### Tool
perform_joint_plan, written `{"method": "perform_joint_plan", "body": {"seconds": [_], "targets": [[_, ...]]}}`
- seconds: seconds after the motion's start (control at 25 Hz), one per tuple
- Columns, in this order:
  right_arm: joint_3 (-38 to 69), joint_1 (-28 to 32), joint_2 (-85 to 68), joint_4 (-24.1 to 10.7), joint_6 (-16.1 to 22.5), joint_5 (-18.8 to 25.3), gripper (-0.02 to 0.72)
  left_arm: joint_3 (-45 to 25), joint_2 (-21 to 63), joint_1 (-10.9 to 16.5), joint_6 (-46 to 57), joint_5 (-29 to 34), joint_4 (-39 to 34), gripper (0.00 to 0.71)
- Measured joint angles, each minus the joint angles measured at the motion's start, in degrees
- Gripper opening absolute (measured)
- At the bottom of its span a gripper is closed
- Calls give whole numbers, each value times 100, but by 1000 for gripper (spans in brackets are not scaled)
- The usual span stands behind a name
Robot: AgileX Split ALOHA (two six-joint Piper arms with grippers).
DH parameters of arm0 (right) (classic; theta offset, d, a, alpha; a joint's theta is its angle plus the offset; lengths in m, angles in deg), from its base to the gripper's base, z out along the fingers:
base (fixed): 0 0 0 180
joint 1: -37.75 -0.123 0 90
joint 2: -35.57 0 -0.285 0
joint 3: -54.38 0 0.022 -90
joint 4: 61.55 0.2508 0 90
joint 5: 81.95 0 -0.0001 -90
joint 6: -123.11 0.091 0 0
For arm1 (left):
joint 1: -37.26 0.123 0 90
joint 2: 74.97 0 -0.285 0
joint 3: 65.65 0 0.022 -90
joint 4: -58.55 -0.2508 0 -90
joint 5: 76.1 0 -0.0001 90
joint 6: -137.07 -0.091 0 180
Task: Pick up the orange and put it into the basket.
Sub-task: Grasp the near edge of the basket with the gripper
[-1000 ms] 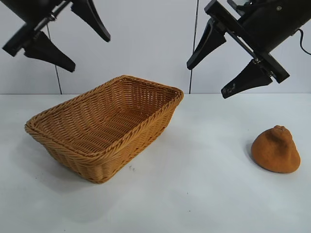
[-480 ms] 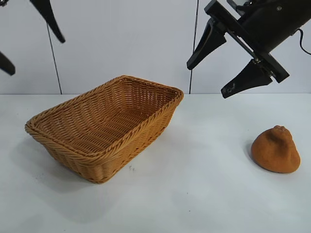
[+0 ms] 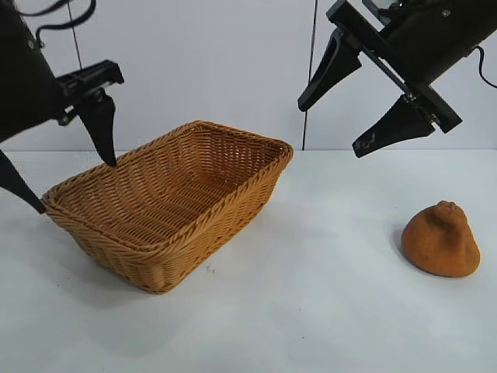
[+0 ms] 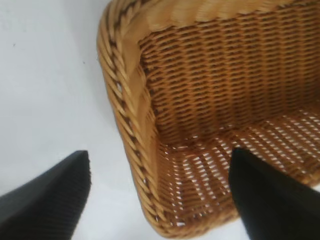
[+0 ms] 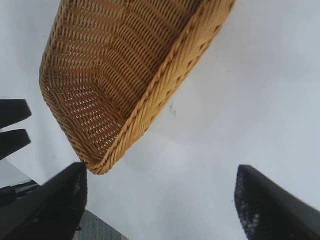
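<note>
While the orange (image 3: 440, 239) lies untouched — left gripper (image 3: 66, 183) wide-spread astride basket (image 3: 167, 202) corner

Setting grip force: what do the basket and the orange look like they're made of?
Basket: woven wicker, honey-tan with a slight sheen; open weave and braided rim show, so probably stiff. Orange: matte, rough, lumpy skin; real fruit or a prop, I can't tell.

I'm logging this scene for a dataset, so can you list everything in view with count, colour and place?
basket: one, honey-tan wicker, left of centre on the table, nothing inside.
orange: one, dull orange-brown, on the table at the far right, apart from the basket.
table: one, white, under everything.
wall: white panels, behind.
left gripper: one, black, open, straddling the basket's left corner.
right gripper: one, black, open, raised above the table at upper right.
</note>
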Motion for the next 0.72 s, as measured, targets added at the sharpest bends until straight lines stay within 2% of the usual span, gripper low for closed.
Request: {"method": "perform_joint_plan", "body": {"seconds": [0.32,0.44,0.72], "targets": [[0,0,0,0,22,66,557,0,-666,381,4,-356,-7,546],[0,0,0,0,44,70,557,0,-866,400,4,-558,2,546],[0,0,0,0,48,76,557,-15,-1350,392,-1,-562,18,546]]}}
